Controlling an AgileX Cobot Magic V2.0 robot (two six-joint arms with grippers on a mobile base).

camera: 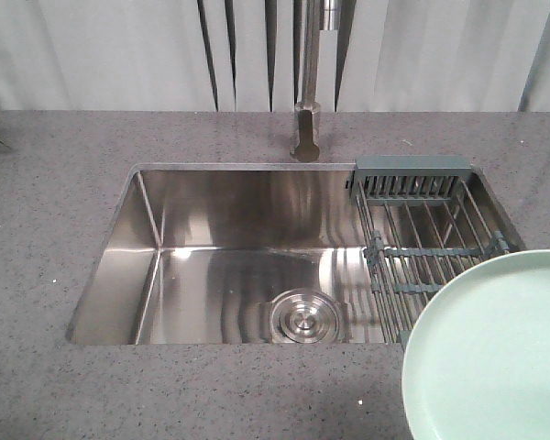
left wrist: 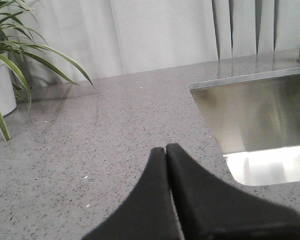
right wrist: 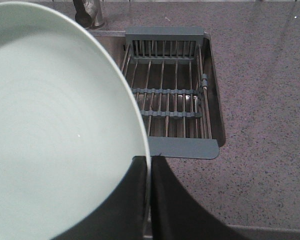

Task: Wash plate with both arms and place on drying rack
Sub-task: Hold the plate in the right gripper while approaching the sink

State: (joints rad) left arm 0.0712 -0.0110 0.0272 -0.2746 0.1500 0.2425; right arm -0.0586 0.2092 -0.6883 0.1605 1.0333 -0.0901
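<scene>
Worktop [camera: 64,137]: grey speckled stone, carrying everything below.
Sink [camera: 229,229]: steel basin let into the worktop's middle, toward the back edge.
Drying rack [camera: 431,247]: steel wires with grey-green bars, spanning the sink's right end; slotted caddy [camera: 411,176] at its back edge.
Plate [camera: 495,348]: pale mint green, held up by its rim at the sink's front right corner; in the front view it overlaps the rack's near end.
Plant [left wrist: 10,50]: long green leaves, white pot, worktop's back left corner.
Faucet [camera: 307,128]: steel, behind the sink's back edge.
Right gripper [right wrist: 150,165]: black fingers clamped on the plate's rim.
Left gripper [left wrist: 166,155]: fingers pressed together, holding nothing, over the worktop left of the sink.
Drain [camera: 304,316]: round, on the basin floor.
</scene>
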